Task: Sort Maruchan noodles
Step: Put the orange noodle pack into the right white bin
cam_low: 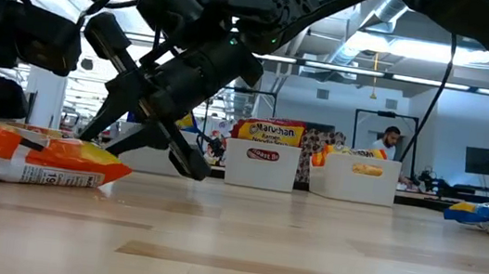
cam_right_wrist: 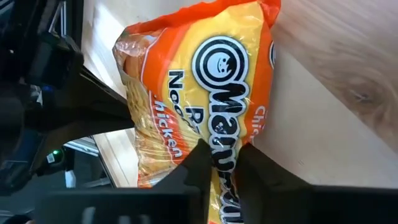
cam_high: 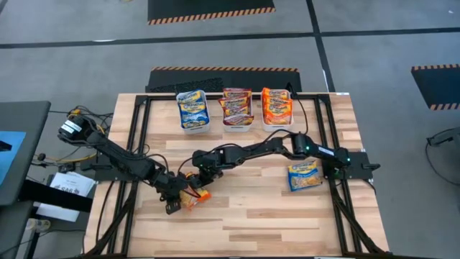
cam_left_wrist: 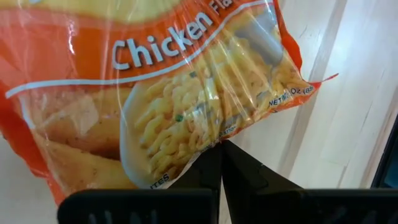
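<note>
Three white bins (cam_high: 194, 126) line the table's far edge, holding blue, maroon and orange packets, well apart from me. A loose blue packet (cam_high: 305, 175) lies on the bare wood near my right arm's base. Nothing lies between the bins and my grippers; my left arm lies beside my right gripper.

The orange packet (cam_high: 195, 198) lies near the table's front left. My left gripper (cam_high: 175, 205) is closed on one edge of it, and my right gripper (cam_right_wrist: 219, 163) pinches the opposite edge, fingers pressed into the wrapper.

The packet is flat, rectangular, glossy crinkled plastic, with curly yellow noodles showing. The tabletop is pale wooden planks.
</note>
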